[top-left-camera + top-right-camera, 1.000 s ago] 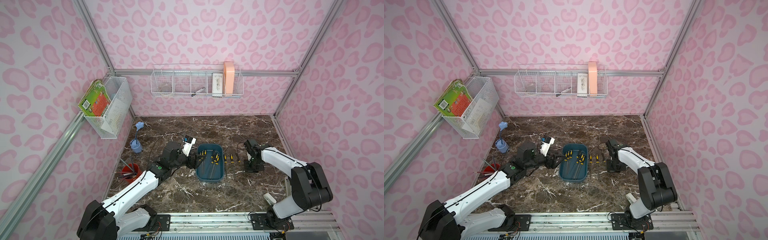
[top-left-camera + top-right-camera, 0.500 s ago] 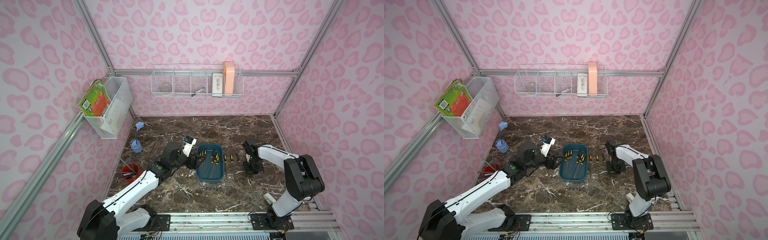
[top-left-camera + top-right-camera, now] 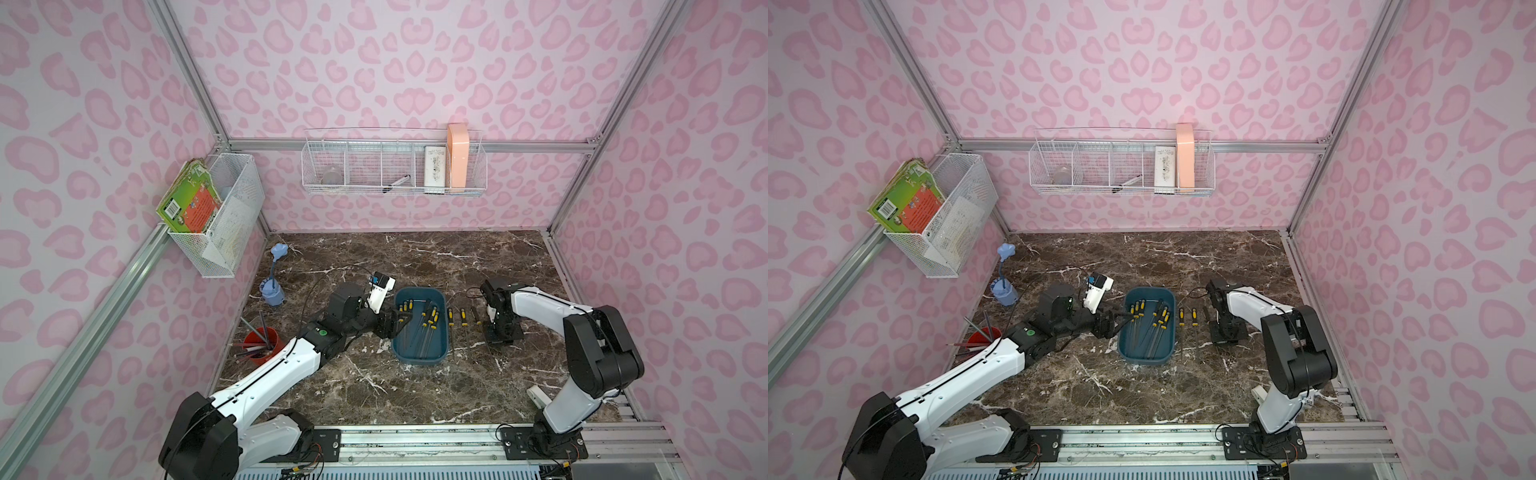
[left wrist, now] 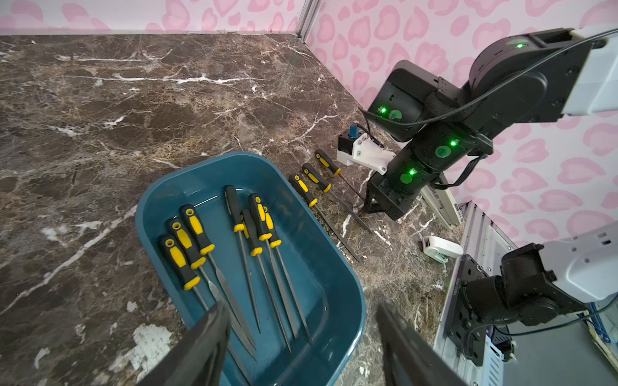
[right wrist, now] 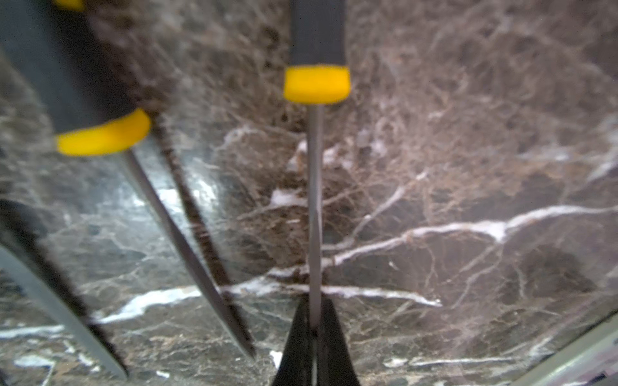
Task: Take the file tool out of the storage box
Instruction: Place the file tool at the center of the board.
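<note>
The left pincer (image 4: 301, 310) hangs open over the edge of the storage box (image 3: 419, 360), files (image 4: 197, 234) inside; beside that box the right pincer (image 5: 314, 320) pinches the blade of a file (image 5: 315, 200) on the counter (image 3: 415, 257)

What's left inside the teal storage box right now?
Seven yellow-and-black file tools, by my count: three side by side, four overlapping. Nothing else shows on the storage box floor. A finger of the left claw hides part of a blade.
</note>
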`<move>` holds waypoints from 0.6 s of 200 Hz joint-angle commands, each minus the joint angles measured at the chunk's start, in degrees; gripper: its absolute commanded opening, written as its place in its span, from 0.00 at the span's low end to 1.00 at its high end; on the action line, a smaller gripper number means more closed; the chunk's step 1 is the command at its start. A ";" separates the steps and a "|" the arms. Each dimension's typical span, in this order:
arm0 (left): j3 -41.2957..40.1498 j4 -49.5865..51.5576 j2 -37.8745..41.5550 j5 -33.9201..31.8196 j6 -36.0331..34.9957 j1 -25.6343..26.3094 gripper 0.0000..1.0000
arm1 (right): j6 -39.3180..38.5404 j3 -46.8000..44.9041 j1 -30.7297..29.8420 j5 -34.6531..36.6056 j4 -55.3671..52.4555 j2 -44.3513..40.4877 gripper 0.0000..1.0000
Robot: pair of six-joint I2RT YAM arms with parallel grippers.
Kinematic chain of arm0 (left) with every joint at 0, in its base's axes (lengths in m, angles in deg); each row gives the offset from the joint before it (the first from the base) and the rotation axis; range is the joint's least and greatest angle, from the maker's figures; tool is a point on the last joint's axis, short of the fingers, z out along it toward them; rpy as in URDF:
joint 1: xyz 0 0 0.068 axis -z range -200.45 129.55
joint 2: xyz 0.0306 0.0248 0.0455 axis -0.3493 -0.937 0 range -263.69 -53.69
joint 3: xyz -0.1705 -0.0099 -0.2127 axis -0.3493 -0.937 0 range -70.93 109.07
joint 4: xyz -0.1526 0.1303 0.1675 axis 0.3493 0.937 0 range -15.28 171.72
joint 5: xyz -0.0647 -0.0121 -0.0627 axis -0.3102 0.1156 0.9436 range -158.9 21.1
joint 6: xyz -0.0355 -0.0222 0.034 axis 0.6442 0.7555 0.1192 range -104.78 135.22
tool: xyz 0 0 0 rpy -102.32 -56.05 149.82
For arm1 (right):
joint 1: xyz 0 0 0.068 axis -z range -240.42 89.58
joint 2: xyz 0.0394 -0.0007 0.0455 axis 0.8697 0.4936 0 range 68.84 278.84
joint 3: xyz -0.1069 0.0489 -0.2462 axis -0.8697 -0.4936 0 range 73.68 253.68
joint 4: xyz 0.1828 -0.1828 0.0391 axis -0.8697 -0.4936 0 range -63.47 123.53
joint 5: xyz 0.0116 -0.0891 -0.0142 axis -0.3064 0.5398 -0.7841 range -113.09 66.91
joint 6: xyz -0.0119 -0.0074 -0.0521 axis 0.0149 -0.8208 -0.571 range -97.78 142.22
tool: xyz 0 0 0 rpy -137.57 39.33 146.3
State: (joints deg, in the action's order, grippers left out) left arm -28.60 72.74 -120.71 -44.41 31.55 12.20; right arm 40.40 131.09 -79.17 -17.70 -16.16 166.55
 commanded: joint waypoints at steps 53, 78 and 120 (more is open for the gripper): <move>0.55 0.48 -0.30 0.82 -0.48 -0.04 0.73 | 0.11 -0.20 0.60 0.62 -0.82 0.45 0.00; 0.65 0.53 -0.55 0.82 -0.52 -0.04 0.73 | 0.06 -0.23 0.55 0.65 -0.84 0.90 0.04; 0.91 0.58 -1.00 0.82 -0.61 -0.04 0.73 | 0.51 -0.16 0.46 1.69 -1.24 1.61 0.12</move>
State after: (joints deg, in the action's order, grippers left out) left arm -28.27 73.15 -121.48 -44.02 31.53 12.20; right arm 40.42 130.98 -78.58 -16.83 -16.36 167.58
